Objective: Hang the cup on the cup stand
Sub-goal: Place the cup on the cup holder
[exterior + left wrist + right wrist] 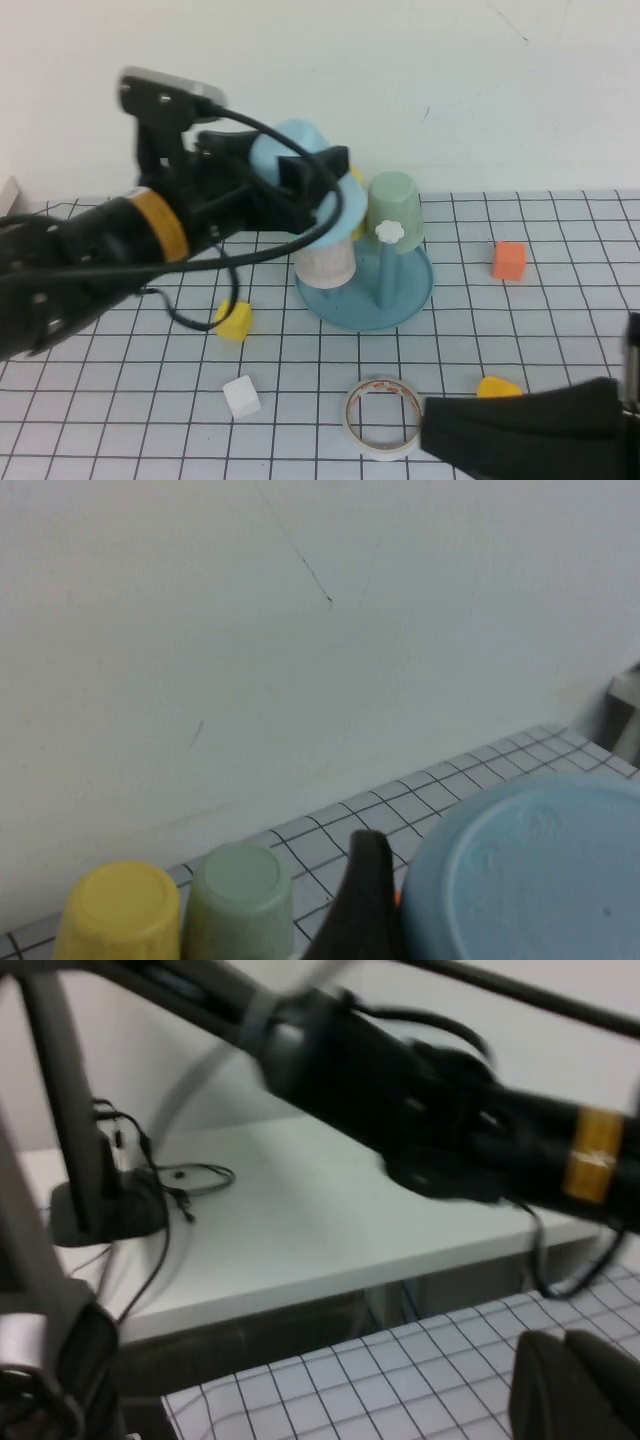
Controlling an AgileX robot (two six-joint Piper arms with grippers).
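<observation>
Scene: a gridded white tabletop against a plain wall, seen from above on the robot's side.
Left gripper [300, 170]: raised above the stand, jaws spread wide and clamped around the light blue cup [305, 160], which is carried upside down, base up.
Cup stand [345, 300]: a round teal dish with upright pegs; a mint-green cup [397, 212] already hangs on one, a white speckled cup [325, 262] sits beside it, and a free peg with a white flower knob [389, 232] stands at the front.
Right gripper [575, 1385]: moving high at the near right edge, jaws closed and empty.
Clutter: a tape roll [381, 416], yellow, white and orange blocks scattered around.
Risk: the cup's rim looks likely to strike the hung cups or miss the free peg if lowered off-centre, toppling the stand.
</observation>
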